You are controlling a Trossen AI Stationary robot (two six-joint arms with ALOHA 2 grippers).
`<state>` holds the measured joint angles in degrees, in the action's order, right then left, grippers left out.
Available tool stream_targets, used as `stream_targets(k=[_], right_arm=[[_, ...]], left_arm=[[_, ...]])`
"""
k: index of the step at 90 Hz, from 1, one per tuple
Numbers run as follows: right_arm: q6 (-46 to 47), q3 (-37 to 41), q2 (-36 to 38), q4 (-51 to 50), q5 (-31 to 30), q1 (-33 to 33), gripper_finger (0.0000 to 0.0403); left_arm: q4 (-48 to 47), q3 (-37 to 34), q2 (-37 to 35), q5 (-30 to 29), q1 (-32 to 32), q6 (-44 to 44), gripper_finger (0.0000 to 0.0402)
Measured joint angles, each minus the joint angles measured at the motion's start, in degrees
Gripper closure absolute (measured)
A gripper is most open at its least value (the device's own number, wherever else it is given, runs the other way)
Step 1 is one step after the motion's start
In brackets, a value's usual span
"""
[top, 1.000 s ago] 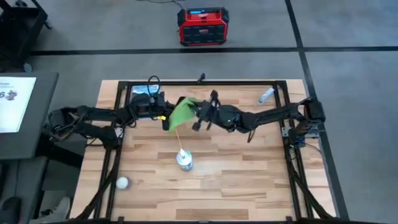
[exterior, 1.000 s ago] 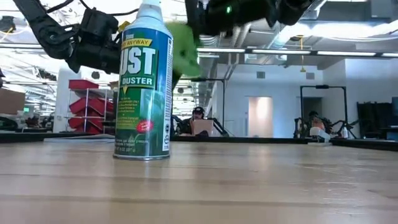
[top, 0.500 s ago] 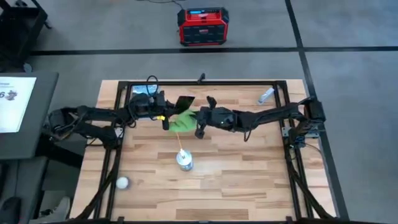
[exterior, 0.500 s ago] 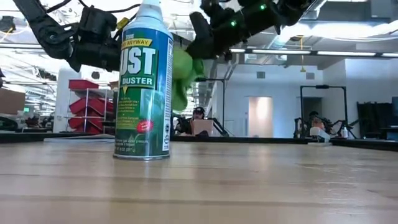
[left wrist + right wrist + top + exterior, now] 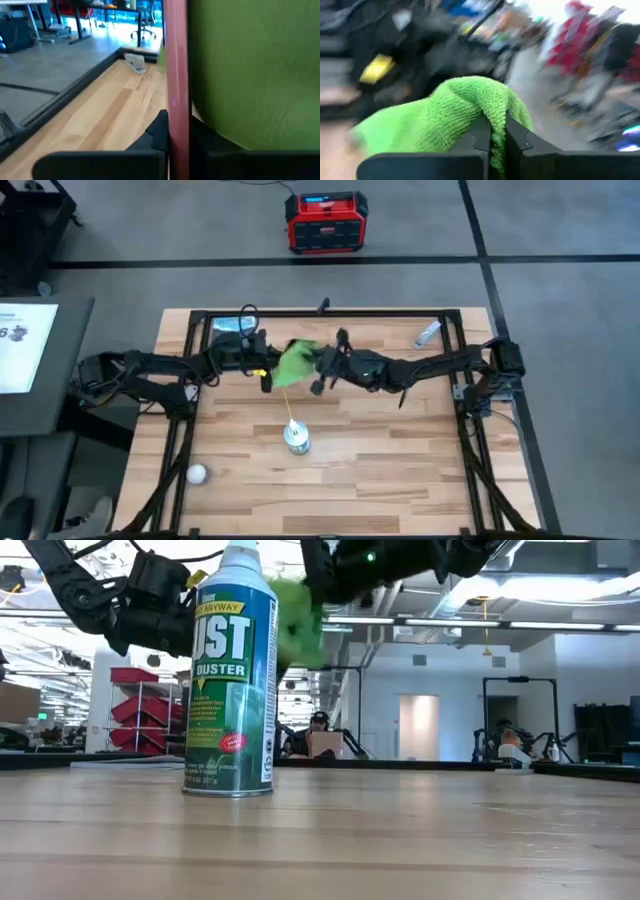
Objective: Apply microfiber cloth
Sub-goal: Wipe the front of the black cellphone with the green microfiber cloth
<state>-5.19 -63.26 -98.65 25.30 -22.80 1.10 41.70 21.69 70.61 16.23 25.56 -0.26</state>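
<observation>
The bright green microfiber cloth [image 5: 293,361] hangs in the air above the table's far middle, with my right gripper [image 5: 318,366] shut on it. In the high view it covers the phone. The left wrist view shows the phone's pink edge [image 5: 176,75], with the cloth [image 5: 255,70] close against one face. My left gripper [image 5: 265,368] is shut on the phone. In the low view the cloth [image 5: 297,620] shows high up behind the duster can. My left gripper pinches the phone between its two fingers, one on each face, at the end nearest the gripper [image 5: 177,135]. The fingers come about level from the table's left. The phone stands on edge, lifted clear of the table. My right gripper pinches a bunched fold of the cloth [image 5: 496,117] between its two fingers, several layers thick. The fingers come from the table's right, roughly level. The cloth is clear of the table and spreads out beyond the fingertips toward the phone.
A duster can [image 5: 296,438] with a thin straw stands upright near the table's middle, close below both grippers. A white ball [image 5: 197,474] lies near the left front. A small grey object [image 5: 427,333] lies at the far right. Black frame rails [image 5: 330,313] run along the table's edges.
My right gripper has dropped with the cloth toward the near edge, baring the phone's dark face, then risen back toward the far edge. The cloth now covers the phone again. My left gripper has kept the phone nearly still.
</observation>
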Motion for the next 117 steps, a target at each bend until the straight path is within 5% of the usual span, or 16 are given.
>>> stream_targets(k=[14, 39, 68, 91, 117], right_arm=[[5.05, 0.07, -1.2, -7.65, 2.57, 0.55, 0.0402], [-2.52, 0.04, -0.35, -1.7, -20.43, -1.88, 0.0402], [-2.78, 0.01, 5.78, -1.9, -20.86, -6.69, 0.0402], [-2.47, 0.0, 9.4, -2.4, -21.51, -19.33, 0.0402], [3.25, 0.0, 9.55, -7.84, -47.35, -38.08, 0.0403]], left_arm=[[3.24, 0.0, 0.0, 0.01, 0.83, -0.69, 0.0393], [2.84, -1.01, -0.25, -2.09, 1.21, -0.53, 0.0393], [6.05, -10.92, -13.36, -2.62, 4.52, -2.33, 0.0398], [3.99, -17.74, -23.1, -2.53, 4.92, -3.01, 0.0399], [0.1, -18.25, -25.7, -2.49, 4.79, -3.56, 0.0399]])
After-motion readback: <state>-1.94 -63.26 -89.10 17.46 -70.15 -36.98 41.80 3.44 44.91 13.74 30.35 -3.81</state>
